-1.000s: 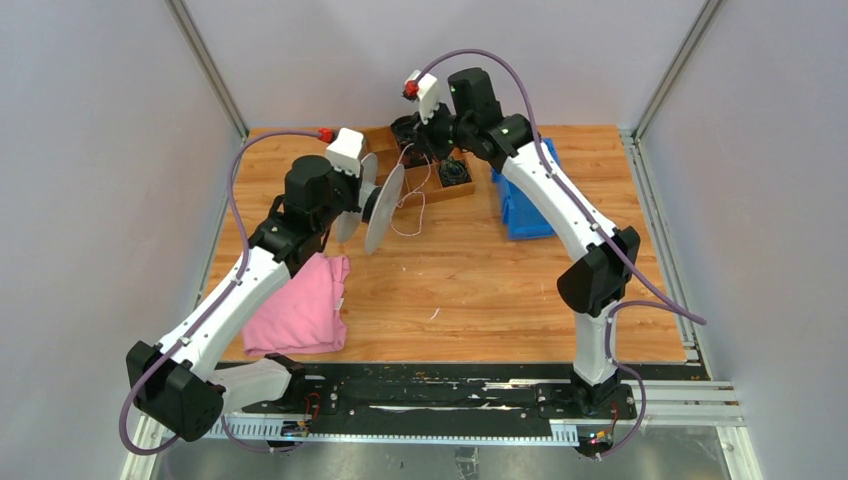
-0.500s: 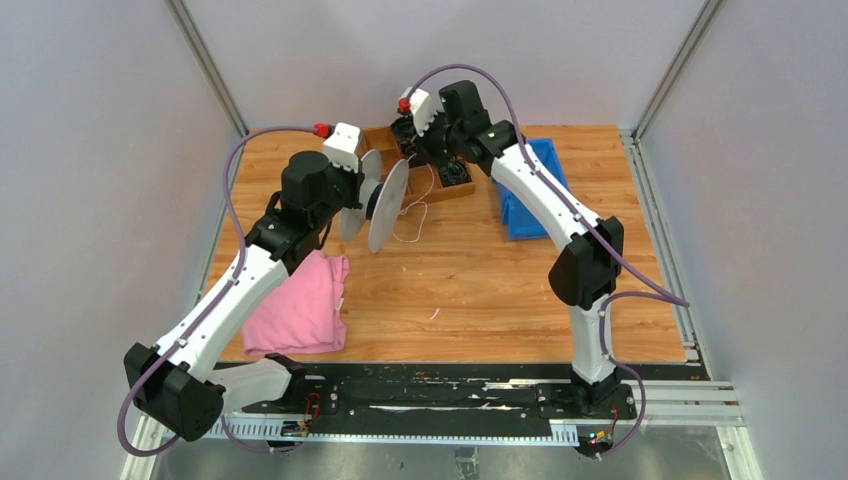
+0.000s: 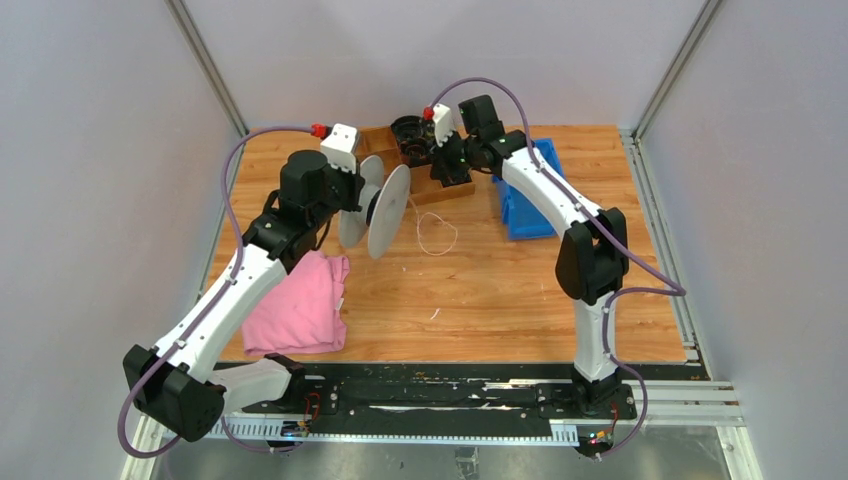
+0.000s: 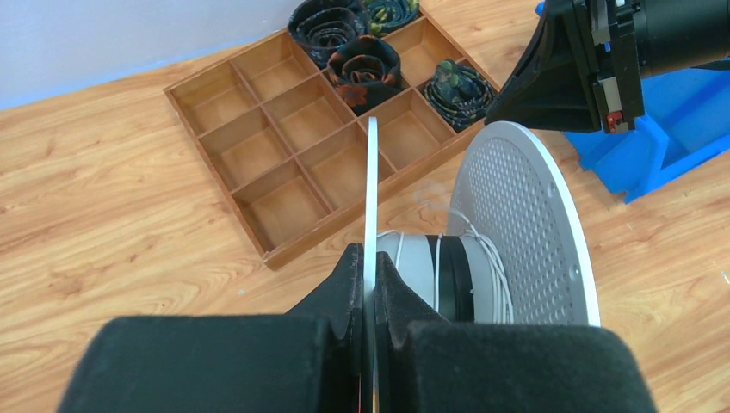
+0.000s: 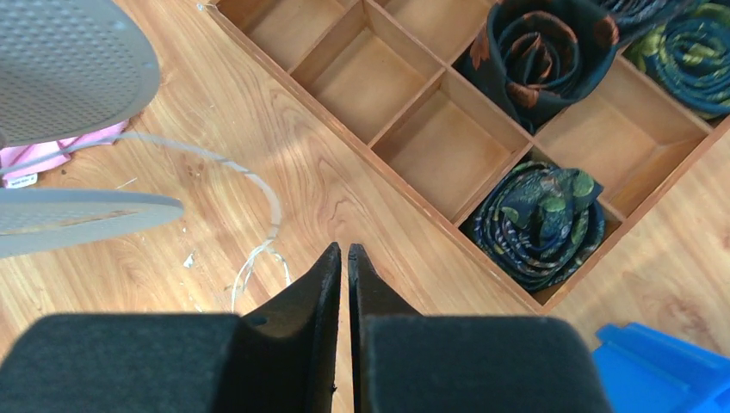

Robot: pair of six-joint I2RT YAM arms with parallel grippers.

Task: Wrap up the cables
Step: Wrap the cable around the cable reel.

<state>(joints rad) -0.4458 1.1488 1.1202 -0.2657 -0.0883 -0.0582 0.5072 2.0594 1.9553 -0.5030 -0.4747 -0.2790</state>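
White dotted spool (image 4: 525,224), blue bin (image 3: 515,222), pink cloth (image 3: 300,310) (dk patterned rolls (image 5: 542,215), brown tray (image 4: 301,245)).

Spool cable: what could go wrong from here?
1. The cable hangs loose from the spool and the right hand holds nothing. Without tension, it may wind onto the spool slack or tangled.
2. The left hand pinches only the thin edge of one flange, so the spool could tilt or slip out if the cable tugs.

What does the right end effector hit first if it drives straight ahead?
Right end effector likely meets bare table just short of the rim of the wooden tray; depth unclear, could be the rim itself.
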